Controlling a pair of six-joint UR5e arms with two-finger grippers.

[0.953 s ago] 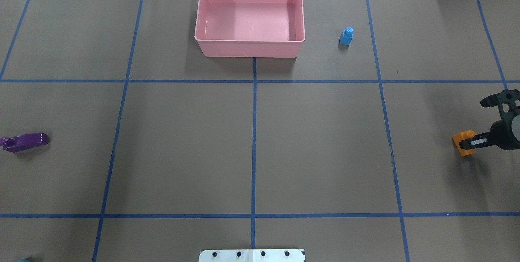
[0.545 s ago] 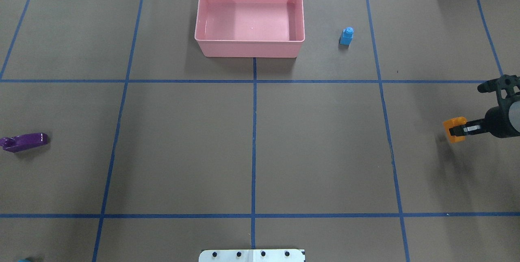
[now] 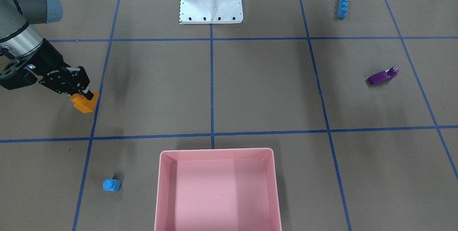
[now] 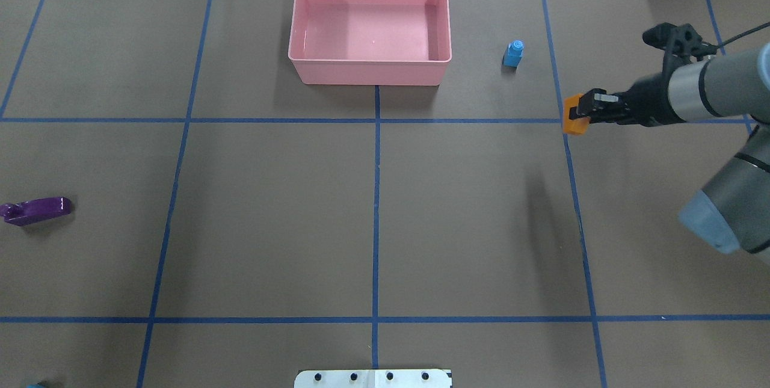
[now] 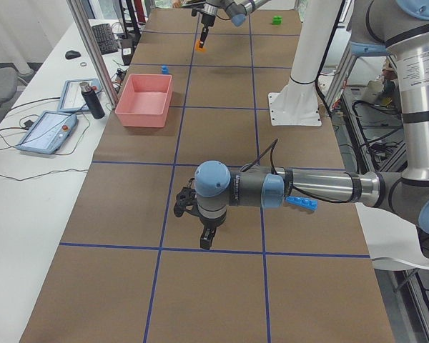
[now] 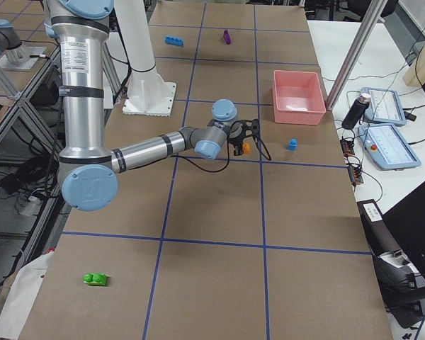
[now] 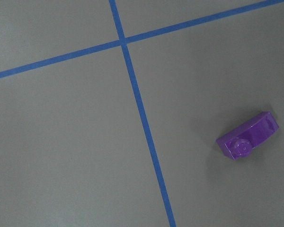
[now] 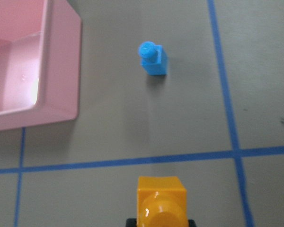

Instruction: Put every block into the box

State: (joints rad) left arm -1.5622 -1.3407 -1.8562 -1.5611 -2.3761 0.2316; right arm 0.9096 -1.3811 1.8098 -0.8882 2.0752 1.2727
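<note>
Since a second ago the right arm has swung in from the table's edge toward the far side, and the right gripper (image 4: 586, 112) is closer to the pink box (image 4: 370, 73). It's clamped on the orange brick (image 4: 572, 118), carrying it up off the table. From overhead the brick sits right over a blue tape crossing, with its shadow thrown well away from it. On the right wrist camera the orange brick (image 8: 161, 202) fills the bottom edge with its stud facing the lens, and the box wall (image 8: 61, 71) is up and to the left.

The light-blue brick (image 4: 513, 54) stands on the table just to the side of the box, between the box and the carried brick, not touching either. The purple brick (image 4: 37, 210) lies on its side way over on the robot's left, and on the left wrist camera it (image 7: 248, 137) shows beside a tape crossing. The long blue brick (image 3: 342, 5) lies back near the robot's side, off to one side of the white base (image 3: 211, 1). The green brick (image 6: 94, 279) is alone at the robot's right end of the table.

The left gripper (image 5: 207, 239) hangs pointing down over the table. Can't tell if it's open or closed, because only the side camera catches it.
</note>
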